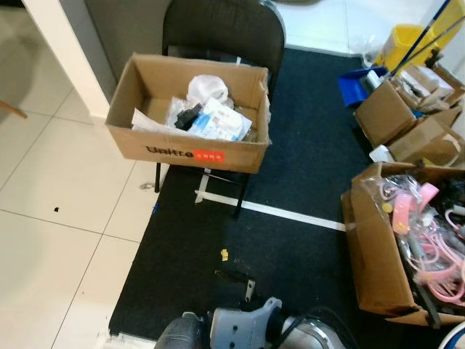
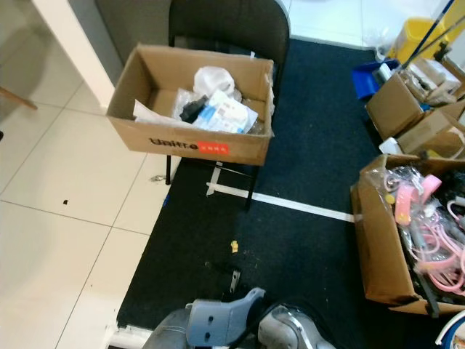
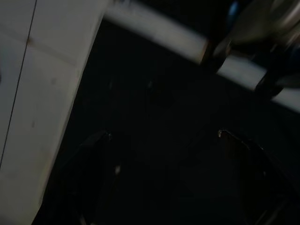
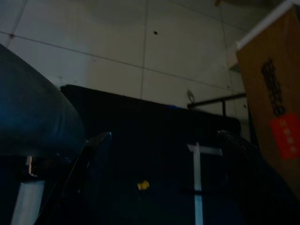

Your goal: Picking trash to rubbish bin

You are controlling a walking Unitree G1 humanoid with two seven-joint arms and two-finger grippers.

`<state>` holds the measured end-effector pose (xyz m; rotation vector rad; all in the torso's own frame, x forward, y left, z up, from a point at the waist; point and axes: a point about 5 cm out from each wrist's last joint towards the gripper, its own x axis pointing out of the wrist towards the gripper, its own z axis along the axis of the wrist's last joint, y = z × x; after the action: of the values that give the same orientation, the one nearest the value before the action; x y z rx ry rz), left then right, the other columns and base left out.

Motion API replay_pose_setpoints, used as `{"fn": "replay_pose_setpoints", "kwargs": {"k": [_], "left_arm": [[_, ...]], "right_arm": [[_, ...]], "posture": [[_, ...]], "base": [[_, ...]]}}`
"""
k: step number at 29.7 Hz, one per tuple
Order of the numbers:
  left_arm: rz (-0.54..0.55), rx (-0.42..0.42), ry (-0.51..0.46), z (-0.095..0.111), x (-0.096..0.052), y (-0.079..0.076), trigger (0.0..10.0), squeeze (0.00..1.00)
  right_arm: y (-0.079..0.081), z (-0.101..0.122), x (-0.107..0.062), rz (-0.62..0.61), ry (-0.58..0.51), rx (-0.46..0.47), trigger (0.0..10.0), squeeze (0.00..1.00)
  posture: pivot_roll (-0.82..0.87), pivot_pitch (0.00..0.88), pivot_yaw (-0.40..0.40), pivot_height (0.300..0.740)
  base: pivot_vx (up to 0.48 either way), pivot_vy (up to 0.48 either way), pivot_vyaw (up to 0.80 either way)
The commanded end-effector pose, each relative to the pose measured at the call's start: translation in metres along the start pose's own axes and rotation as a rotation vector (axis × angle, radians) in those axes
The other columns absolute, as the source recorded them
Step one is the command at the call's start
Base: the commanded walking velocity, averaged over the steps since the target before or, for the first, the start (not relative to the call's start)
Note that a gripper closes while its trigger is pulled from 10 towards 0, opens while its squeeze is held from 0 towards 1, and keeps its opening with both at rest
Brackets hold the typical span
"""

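Observation:
A brown cardboard box (image 1: 189,149) printed "Unitree" sits on a black chair (image 1: 225,29) and holds plastic wrappers, paper and a dark item. A small yellow scrap (image 1: 224,254) lies on the black mat (image 1: 290,182) in front of the chair. It is also in the right wrist view as the yellow scrap (image 4: 143,185). A finger of my right gripper shows close to my body. My left gripper (image 3: 164,135) hangs open over the dark mat. My right gripper (image 4: 164,136) hangs open low over the mat, holding nothing.
An open box of pink hangers (image 1: 421,240) stands at the right, with more cardboard boxes (image 1: 407,120), a blue dustpan (image 1: 356,83) and a yellow mop bucket (image 1: 410,40) behind it. A white tape line (image 1: 290,213) crosses the mat. Pale tile floor (image 1: 58,218) lies to the left.

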<state>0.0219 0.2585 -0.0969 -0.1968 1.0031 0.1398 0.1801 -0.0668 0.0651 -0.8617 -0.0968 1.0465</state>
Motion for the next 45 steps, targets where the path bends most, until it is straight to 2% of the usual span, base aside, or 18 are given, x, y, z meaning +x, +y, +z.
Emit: {"fn": "replay_pose_setpoints", "kwargs": {"k": [1, 4, 8, 10, 18, 21, 23, 27, 36, 41, 45], "left_arm": [[0.022, -0.016, 0.038, -0.015, -0.01, 0.007, 10.0, 0.0], [0.012, -0.015, 0.062, -0.025, -0.014, 0.003, 10.0, 0.0], [0.002, -0.02, 0.059, -0.025, -0.012, -0.002, 10.0, 0.0], [-0.025, -0.009, 0.053, -0.022, -0.008, -0.009, 10.0, 0.0], [-0.06, 0.027, 0.033, -0.009, 0.001, -0.014, 10.0, 0.0], [-0.061, 0.035, 0.023, 0.0, 0.005, -0.013, 10.0, 0.0], [-0.056, 0.029, -0.019, 0.018, 0.015, -0.014, 10.0, 0.0], [-0.057, 0.027, -0.036, 0.031, 0.022, -0.017, 10.0, 0.0], [-0.068, 0.007, -0.11, 0.084, 0.047, -0.037, 10.0, 0.0], [-0.075, -0.012, -0.137, 0.098, 0.053, -0.047, 10.0, 0.0], [-0.068, -0.029, -0.144, 0.102, 0.054, -0.049, 10.0, 0.0]], "right_arm": [[0.005, 0.005, -0.003, 0.019, -0.002, -0.008, 10.0, 0.0], [0.006, 0.008, -0.007, 0.028, -0.002, 0.0, 10.0, 0.0], [0.005, 0.008, -0.008, 0.024, 0.004, 0.007, 10.0, 0.0], [0.003, 0.007, -0.008, 0.022, 0.009, 0.019, 10.0, 0.0], [0.002, 0.006, -0.003, 0.02, 0.019, 0.019, 10.0, 0.0], [0.001, 0.001, 0.002, 0.027, 0.028, 0.036, 10.0, 0.0], [-0.002, -0.007, 0.01, 0.024, 0.038, 0.037, 10.0, 0.0], [-0.004, -0.013, 0.021, 0.026, 0.054, 0.028, 10.0, 0.0], [-0.021, -0.035, 0.056, 0.039, 0.107, 0.023, 10.0, 0.0], [-0.026, -0.042, 0.064, 0.039, 0.121, 0.019, 10.0, 0.0], [-0.028, -0.046, 0.068, 0.044, 0.125, 0.02, 10.0, 0.0]], "posture": [[0.37, 0.359, 0.033, 0.74], [0.36, 0.374, 0.027, 0.74], [0.35, 0.368, 0.029, 0.74], [0.35, 0.358, 0.036, 0.74], [0.33, 0.324, 0.045, 0.74], [0.32, 0.301, 0.037, 0.74], [0.31, 0.252, 0.04, 0.74], [0.28, 0.214, 0.038, 0.74], [0.19, 0.078, 0.005, 0.74], [0.19, 0.035, -0.012, 0.74], [0.19, 0.024, -0.021, 0.74]], "base": [[0.0, 0.0, 0.0], [0.0, 0.0, 0.0], [0.0, 0.0, 0.0], [0.0, 0.0, 0.0], [0.0, 0.0, 0.0], [0.0, 0.0, 0.0], [0.0, 0.0, 0.0], [0.0, 0.0, 0.0], [0.0, 0.0, 0.0], [0.0, 0.0, 0.0], [0.0, 0.0, 0.0]]}}
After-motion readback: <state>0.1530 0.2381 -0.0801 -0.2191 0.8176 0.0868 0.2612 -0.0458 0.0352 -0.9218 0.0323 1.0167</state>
